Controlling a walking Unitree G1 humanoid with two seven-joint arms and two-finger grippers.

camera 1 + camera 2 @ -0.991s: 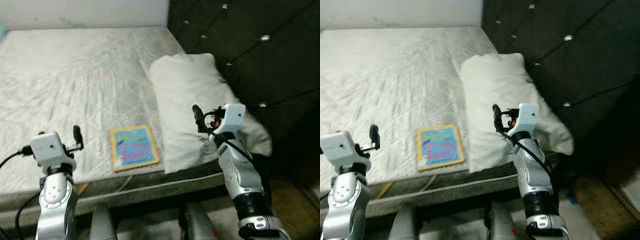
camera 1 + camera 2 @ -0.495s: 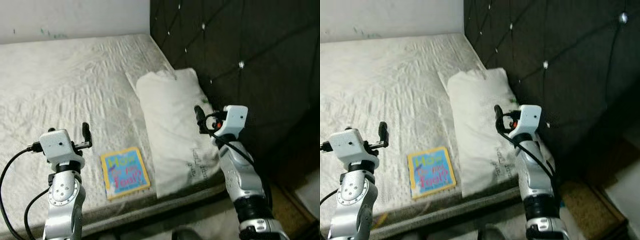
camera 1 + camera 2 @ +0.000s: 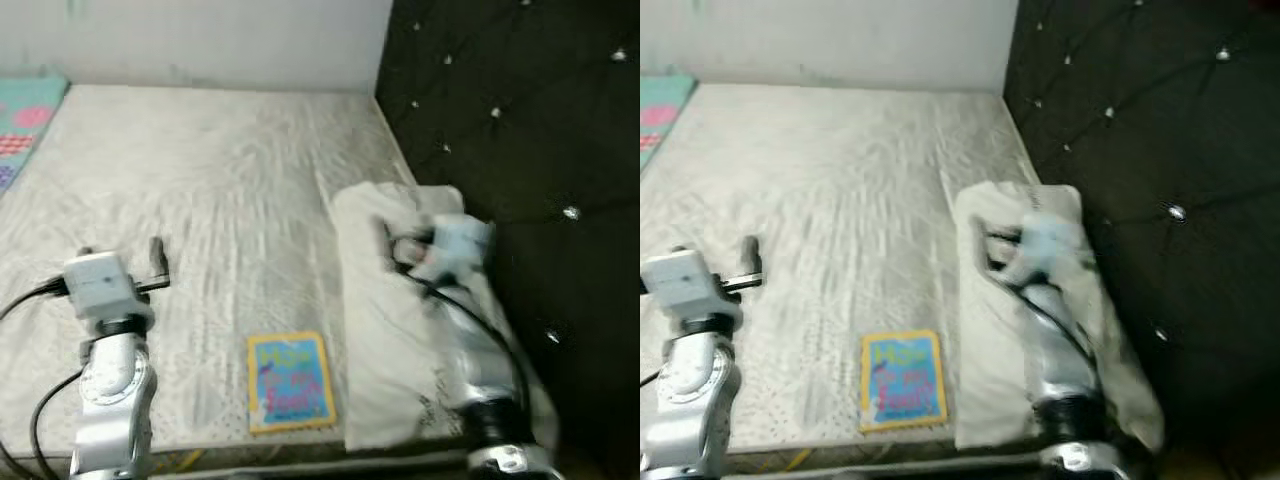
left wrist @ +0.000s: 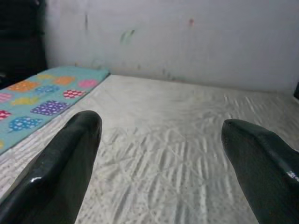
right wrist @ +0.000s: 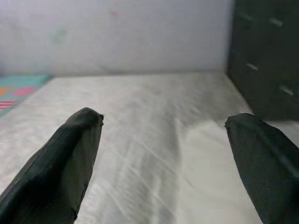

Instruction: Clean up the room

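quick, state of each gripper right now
left gripper: open, holding nothing, over the mattress
right gripper: open, holding nothing, over the pillow

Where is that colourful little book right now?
In the left eye view the book lies flat on the mattress near its front edge, just left of the white pillow, between the robot's two arms.

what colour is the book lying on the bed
The book has a light blue cover with a yellow border, clearest in the left eye view.
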